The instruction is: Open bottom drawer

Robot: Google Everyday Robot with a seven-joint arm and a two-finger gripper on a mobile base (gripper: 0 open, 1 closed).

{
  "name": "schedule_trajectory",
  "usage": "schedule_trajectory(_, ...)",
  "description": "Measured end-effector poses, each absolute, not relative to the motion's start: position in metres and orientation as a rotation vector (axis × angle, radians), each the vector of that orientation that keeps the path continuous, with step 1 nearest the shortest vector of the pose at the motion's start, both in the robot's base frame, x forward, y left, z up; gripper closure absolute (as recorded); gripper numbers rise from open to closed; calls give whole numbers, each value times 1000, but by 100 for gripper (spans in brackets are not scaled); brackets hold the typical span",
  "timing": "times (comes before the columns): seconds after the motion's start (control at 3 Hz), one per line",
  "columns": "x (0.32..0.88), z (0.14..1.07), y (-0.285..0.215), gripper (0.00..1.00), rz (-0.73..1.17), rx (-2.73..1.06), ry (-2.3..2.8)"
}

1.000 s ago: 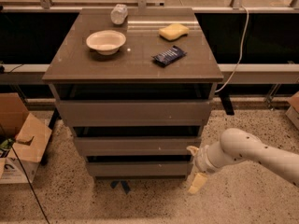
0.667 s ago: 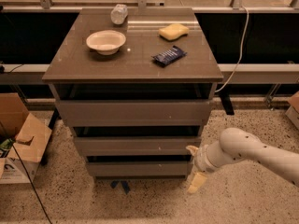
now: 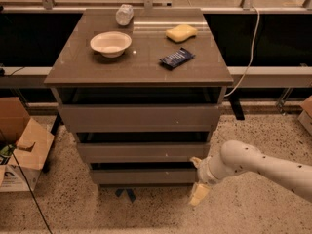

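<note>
Now end effector [image 3: 197, 178] hangs beside the bottom drawer [image 3: 144, 175].

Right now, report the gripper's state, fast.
Gripper: open, fingers spread at the right end of the bottom drawer, not clamped on anything.
</note>
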State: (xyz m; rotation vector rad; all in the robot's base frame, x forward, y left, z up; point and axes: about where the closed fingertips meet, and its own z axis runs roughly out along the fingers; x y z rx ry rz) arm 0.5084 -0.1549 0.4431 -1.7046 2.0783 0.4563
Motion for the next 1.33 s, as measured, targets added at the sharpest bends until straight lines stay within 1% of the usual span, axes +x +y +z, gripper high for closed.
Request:
schedule_trajectory(0.67,519,385,-139,0,515,-1660,2038)
schedule_trajectory(1.33,530,334,-133,0,608,-1572,2010)
